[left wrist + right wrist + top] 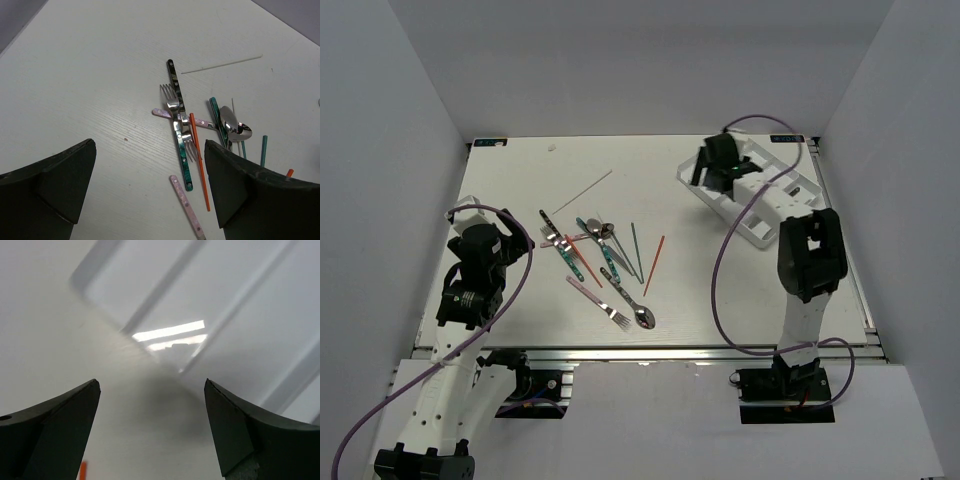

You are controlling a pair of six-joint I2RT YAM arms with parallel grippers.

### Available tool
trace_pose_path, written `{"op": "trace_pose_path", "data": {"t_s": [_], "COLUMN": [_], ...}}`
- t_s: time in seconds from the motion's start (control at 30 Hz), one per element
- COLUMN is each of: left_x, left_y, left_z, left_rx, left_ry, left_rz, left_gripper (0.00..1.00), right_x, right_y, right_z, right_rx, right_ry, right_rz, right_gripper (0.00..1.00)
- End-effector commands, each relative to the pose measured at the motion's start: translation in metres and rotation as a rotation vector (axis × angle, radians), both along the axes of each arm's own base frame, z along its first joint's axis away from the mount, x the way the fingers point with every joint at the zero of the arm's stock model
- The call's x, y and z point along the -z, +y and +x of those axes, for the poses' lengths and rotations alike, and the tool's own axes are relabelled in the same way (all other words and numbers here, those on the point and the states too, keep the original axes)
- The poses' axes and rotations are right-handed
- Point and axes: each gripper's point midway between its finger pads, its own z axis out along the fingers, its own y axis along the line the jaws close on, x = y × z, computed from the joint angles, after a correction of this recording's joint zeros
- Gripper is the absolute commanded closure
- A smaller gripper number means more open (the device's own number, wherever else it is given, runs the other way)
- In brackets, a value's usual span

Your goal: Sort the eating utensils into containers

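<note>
Your right gripper (150, 385) has its jaws spread wide, nothing between them, over a blurred corner of the tray (145, 270). From above, the arm covers most of that tray. Your left gripper (150, 145) is likewise agape and empty, with the utensils (179, 130) heaped just beyond it on the table (75, 75). One pink handle (187, 207) is cut off at the frame edge.

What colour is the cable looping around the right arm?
Purple; the cable shows best in the overhead view.
</note>
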Motion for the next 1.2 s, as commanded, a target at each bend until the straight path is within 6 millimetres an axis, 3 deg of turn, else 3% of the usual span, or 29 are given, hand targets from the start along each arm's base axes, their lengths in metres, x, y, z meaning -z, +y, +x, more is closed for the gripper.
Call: {"op": "trace_pose_path", "data": {"t_s": [0.0, 0.03, 0.07, 0.1, 0.17, 0.2, 0.23, 0.33, 0.5, 0.63, 0.9, 1.13, 1.17], "left_x": [-0.003, -0.003, -0.003, -0.003, -0.002, -0.002, -0.002, -0.002, -0.001, -0.001, 0.0, 0.0, 0.0], "left_y": [0.0, 0.0, 0.0, 0.0, 0.0, 0.001, 0.002, 0.001, 0.0, 0.0, -0.001, -0.001, -0.001], "left_z": [0.0, 0.001, 0.001, 0.001, 0.0, 0.0, 0.0, 0.0, 0.001, 0.002, 0.002, 0.002, 0.002], "left_rx": [0.001, 0.001, 0.001, -0.001, -0.001, -0.004, -0.007, -0.006, -0.001, 0.002, 0.008, 0.008, 0.008], "left_ry": [-0.014, -0.012, -0.011, -0.011, -0.008, -0.007, -0.007, -0.012, -0.007, -0.006, -0.001, -0.002, -0.002], "left_rz": [0.002, 0.002, 0.002, 0.003, 0.002, 0.004, 0.005, 0.002, 0.002, 0.002, 0.002, 0.002, 0.002], "left_gripper": [0.02, 0.02, 0.02, 0.02, 0.02, 0.02, 0.02, 0.02, 0.02, 0.02, 0.02, 0.02, 0.02], "right_x": [-0.001, 0.003, -0.002, 0.009, 0.009, 0.018, 0.019, 0.03, 0.041, 0.041, 0.051, 0.058, 0.063], "right_y": [0.083, 0.126, 0.129, 0.154, 0.175, 0.193, 0.203, 0.231, 0.269, 0.283, 0.282, 0.265, 0.254], "right_z": [-0.032, -0.044, -0.041, -0.052, -0.059, -0.07, -0.074, -0.099, -0.142, -0.163, -0.162, -0.153, -0.152], "right_rx": [-0.287, -0.443, -0.445, -0.506, -0.543, -0.587, -0.604, -0.667, -0.77, -0.805, -0.835, -0.754, -0.721], "right_ry": [0.034, 0.019, 0.001, 0.024, 0.048, 0.067, 0.064, 0.079, 0.1, 0.08, 0.081, 0.1, 0.133], "right_rz": [-0.032, -0.001, 0.005, -0.004, -0.017, -0.02, -0.013, -0.011, 0.005, -0.013, -0.073, -0.133, -0.156], "right_gripper": [0.11, 0.11, 0.11, 0.12, 0.17, 0.21, 0.31, 0.48, 0.56, 0.55, 0.66, 0.66, 0.67]}}
